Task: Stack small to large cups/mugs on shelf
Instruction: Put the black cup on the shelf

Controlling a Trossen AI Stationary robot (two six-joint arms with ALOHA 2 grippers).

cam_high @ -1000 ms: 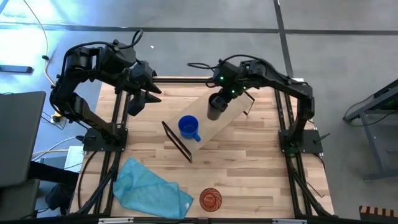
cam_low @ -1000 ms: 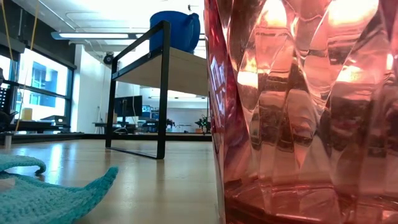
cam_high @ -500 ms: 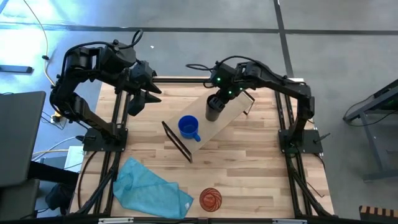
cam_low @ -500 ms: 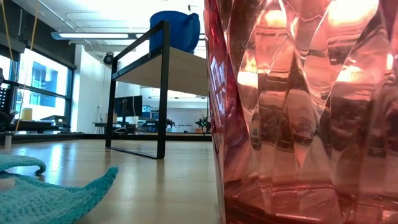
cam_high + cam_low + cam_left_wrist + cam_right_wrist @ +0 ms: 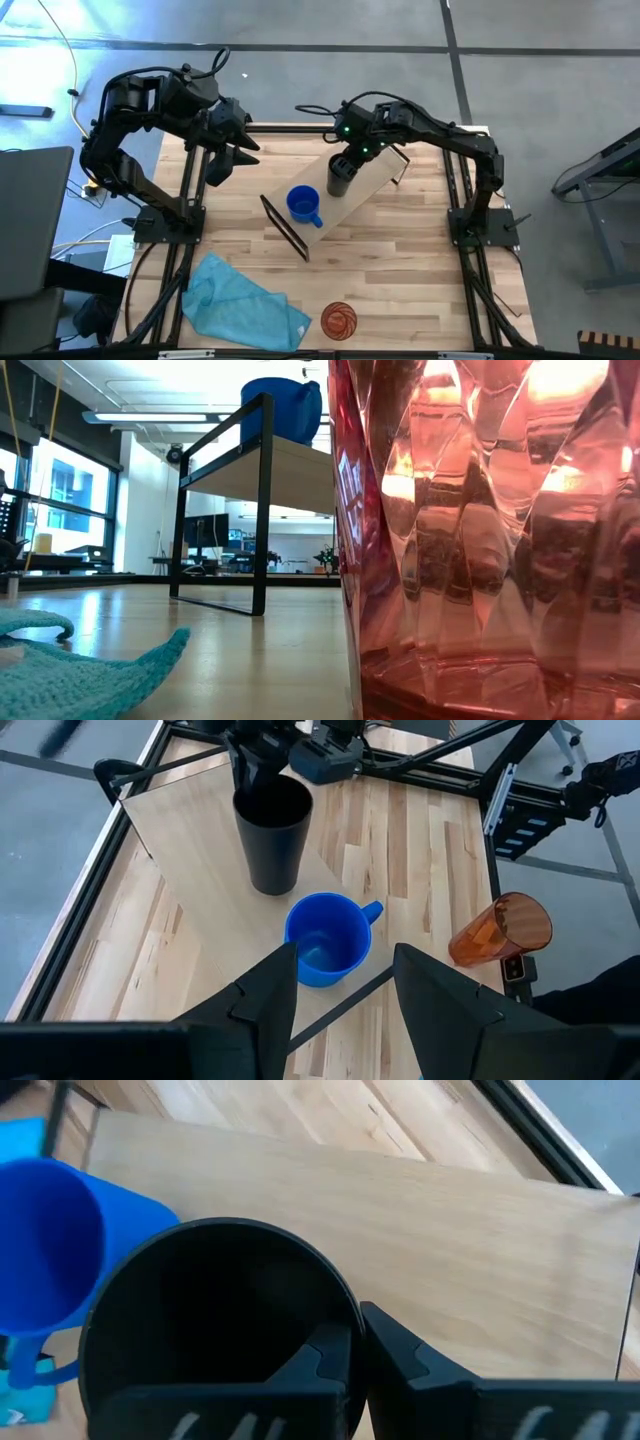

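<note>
- High view: right gripper (image 5: 343,166) sits over the rim of the black cup (image 5: 340,178), which is being lowered toward the shelf (image 5: 365,190) just beside the blue mug (image 5: 304,205). Left gripper (image 5: 222,160) waits well off to the far side of the mug, over the tabletop. Orange tumbler (image 5: 338,320) stands at the table's near edge, well apart from both grippers, with a teal cloth (image 5: 245,300) near it.
- Low view: neither gripper shows. The tumbler fills the foreground; the mug tops the shelf behind it. No guidance on the grasp comes from here.
- Left wrist view: left fingers (image 5: 260,1000) stand spread with nothing between them. Beyond them the mug and the black cup are close but apart, with the right gripper at the cup's far rim.
- Right wrist view: one finger (image 5: 310,1365) lies inside the cup wall, the other outside, pinching the rim.
- Procedure, as judged: the cup is being placed next to the mug. Keep it upright, leave a clear gap to the mug's handle side, set its base flat, then release and lift straight up so the inner finger does not drag the wall.
- Hazard: a sideways exit could tip the cup into the mug.
</note>
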